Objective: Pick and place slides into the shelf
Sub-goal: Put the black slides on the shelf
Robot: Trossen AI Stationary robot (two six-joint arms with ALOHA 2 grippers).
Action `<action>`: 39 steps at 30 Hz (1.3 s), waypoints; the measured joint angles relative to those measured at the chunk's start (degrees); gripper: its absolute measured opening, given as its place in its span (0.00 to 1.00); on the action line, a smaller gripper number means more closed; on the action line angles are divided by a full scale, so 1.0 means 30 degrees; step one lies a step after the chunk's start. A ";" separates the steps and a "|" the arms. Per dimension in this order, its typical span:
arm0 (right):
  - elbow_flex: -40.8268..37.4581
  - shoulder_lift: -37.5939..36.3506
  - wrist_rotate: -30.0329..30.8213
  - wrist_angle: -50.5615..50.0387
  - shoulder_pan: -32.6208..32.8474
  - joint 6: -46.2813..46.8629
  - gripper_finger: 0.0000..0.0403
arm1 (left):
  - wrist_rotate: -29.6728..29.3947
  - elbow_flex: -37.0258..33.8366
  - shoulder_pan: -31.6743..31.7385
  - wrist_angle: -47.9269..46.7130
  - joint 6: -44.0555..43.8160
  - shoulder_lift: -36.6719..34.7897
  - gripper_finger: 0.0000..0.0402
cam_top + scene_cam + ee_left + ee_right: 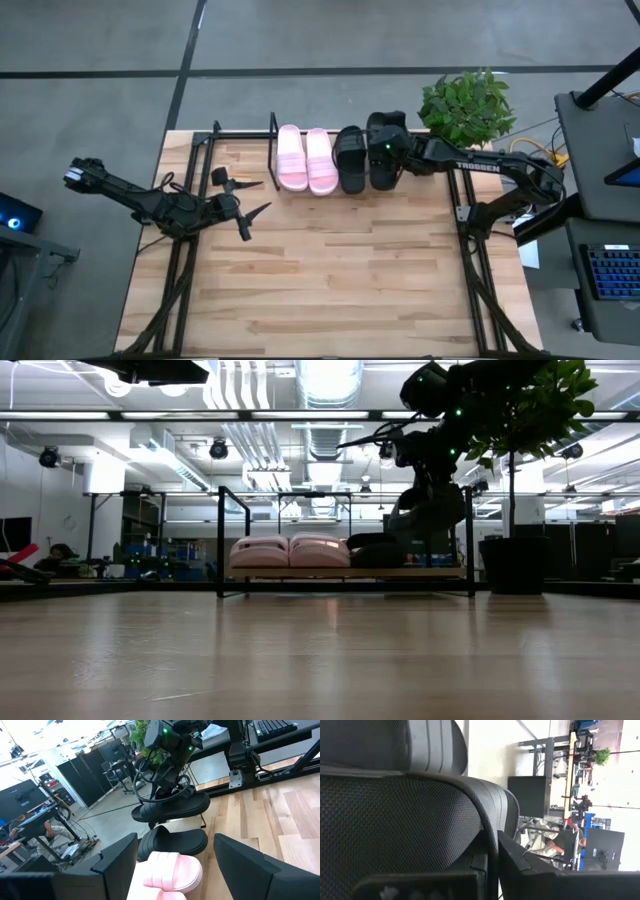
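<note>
The right tool [385, 150] grips the last black slide [172, 808] above the shelf [345, 573], beside three placed slides. Next: lower and release. The left tool [240, 200] waits partly open.

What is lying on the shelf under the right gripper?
On the shelf, the right gripper holds a black slide by its strap, above the board in the left wrist view. Beside it lie another black slide and two pink slides. The held slide's underside is hidden.
</note>
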 joint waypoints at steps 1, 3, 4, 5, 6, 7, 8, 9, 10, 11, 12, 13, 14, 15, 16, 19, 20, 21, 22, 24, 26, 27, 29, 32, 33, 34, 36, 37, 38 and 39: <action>-0.0049 0.0000 0.0007 -0.0015 0.0000 -0.0019 0.03 | 0.0000 0.0000 0.0000 0.0000 0.0000 0.0000 0.61; -0.0170 0.0007 0.0009 -0.0018 0.0000 -0.0030 0.03 | 0.0000 0.0000 0.0000 0.0000 0.0000 0.0000 0.61; -0.0258 0.0007 0.0009 -0.0004 0.0000 -0.0051 0.03 | 0.0000 0.0000 0.0000 0.0000 0.0000 0.0000 0.61; -0.0360 0.0007 0.0009 0.0007 0.0000 -0.0053 0.03 | 0.0000 -0.0002 0.0000 0.0000 0.0000 0.0000 0.61; -0.0473 0.0007 0.0009 0.0022 0.0000 -0.0026 0.03 | 0.0000 -0.0007 -0.0003 0.0000 0.0000 0.0000 0.61; -0.0573 0.0015 0.0009 0.0029 0.0000 0.0006 0.03 | 0.0000 -0.0007 0.0000 0.0000 0.0000 0.0000 0.61; -0.0673 0.0022 0.0002 0.0022 0.0000 0.0027 0.03 | 0.0000 -0.0007 -0.0002 0.0000 0.0000 0.0000 0.61; -0.0722 0.0099 0.0009 0.0022 -0.0001 0.0079 0.03 | 0.0000 -0.0010 0.0000 0.0000 0.0000 0.0000 0.61; -0.0742 0.0203 0.0013 0.0048 -0.0005 0.0079 0.03 | 0.0000 -0.0017 -0.0005 0.0000 0.0000 0.0000 0.61; -0.0758 0.0365 0.0020 0.0066 -0.0007 0.0093 0.03 | 0.0000 -0.0029 0.0000 0.0000 0.0000 0.0000 0.61; -0.0762 0.0566 0.0012 0.0095 -0.0007 0.0081 0.03 | 0.0000 -0.0029 0.0000 0.0000 0.0000 0.0000 0.61; -0.0765 0.0821 0.0005 0.0190 -0.0007 0.0062 0.03 | 0.0000 -0.0036 -0.0004 0.0000 0.0000 0.0000 0.61; -0.0769 0.1126 0.0001 0.0377 -0.0017 0.0015 0.03 | 0.0000 -0.0042 0.0000 0.0000 0.0000 0.0000 0.61; -0.0769 0.1431 0.0001 0.0615 -0.0024 -0.0098 0.03 | 0.0000 -0.0044 -0.0003 0.0000 0.0000 0.0000 0.61; -0.0769 0.1717 0.0012 0.0778 -0.0058 -0.0273 0.03 | 0.0000 -0.0051 0.0000 0.0000 0.0000 0.0000 0.61; -0.0725 0.2579 0.0072 0.1175 -0.0167 -0.0432 0.03 | 0.0000 -0.0065 0.0000 0.0000 0.0000 0.0000 0.61; -0.0671 0.2841 0.0060 0.1173 -0.0200 -0.0411 0.03 | 0.0000 -0.0066 -0.0001 0.0000 0.0000 0.0000 0.61; -0.0652 0.3022 0.0035 0.1166 -0.0291 -0.0404 0.03 | 0.0000 -0.0066 -0.0002 0.0000 0.0000 0.0000 0.61; -0.0645 0.3147 -0.0021 0.1156 -0.0334 -0.0345 0.03 | 0.0000 -0.0066 0.0000 0.0000 0.0000 0.0000 0.61; -0.0609 0.3264 -0.0159 0.1220 -0.0482 -0.0115 0.03 | 0.0000 -0.0066 -0.0003 0.0000 0.0000 0.0000 0.61; -0.0609 0.3251 -0.0759 0.1224 -0.0678 0.0197 0.03 | 0.0000 -0.0066 -0.0006 0.0000 0.0000 0.0000 0.61; -0.0609 0.3206 -0.1156 0.1226 -0.0770 0.0401 0.03 | 0.0000 -0.0066 0.0000 0.0003 0.0000 0.0000 0.61; -0.0609 0.3133 -0.1619 0.1209 -0.0901 0.0727 0.03 | 0.0000 -0.0066 -0.0007 0.0000 0.0000 0.0000 0.61; -0.0609 0.3075 -0.1689 0.1120 -0.1053 0.0725 0.03 | 0.0000 -0.0066 -0.0002 0.0000 0.0000 0.0000 0.61; -0.0609 0.3075 -0.1724 0.1114 -0.1099 0.0820 0.03 | 0.0000 -0.0066 -0.0004 0.0004 0.0000 0.0000 0.61; -0.0609 0.3075 -0.1829 0.1115 -0.1137 0.0933 0.03 | 0.0000 -0.0066 -0.0002 0.0000 0.0000 0.0000 0.61; -0.0609 0.3059 -0.2098 0.1037 -0.1166 0.1023 0.04 | 0.0000 -0.0073 -0.0006 0.0000 0.0000 0.0000 0.61; -0.0609 0.3042 -0.2174 0.1038 -0.1166 0.1019 0.05 | 0.0000 -0.0073 -0.0007 0.0000 0.0000 0.0000 0.61; -0.0609 0.3035 -0.2184 0.1059 -0.1166 0.1019 0.06 | 0.0000 -0.0073 -0.0003 0.0000 0.0000 0.0000 0.61; -0.0609 0.3031 -0.2184 0.1064 -0.1166 0.1024 0.08 | 0.0000 -0.0073 -0.0007 0.0007 0.0000 0.0000 0.61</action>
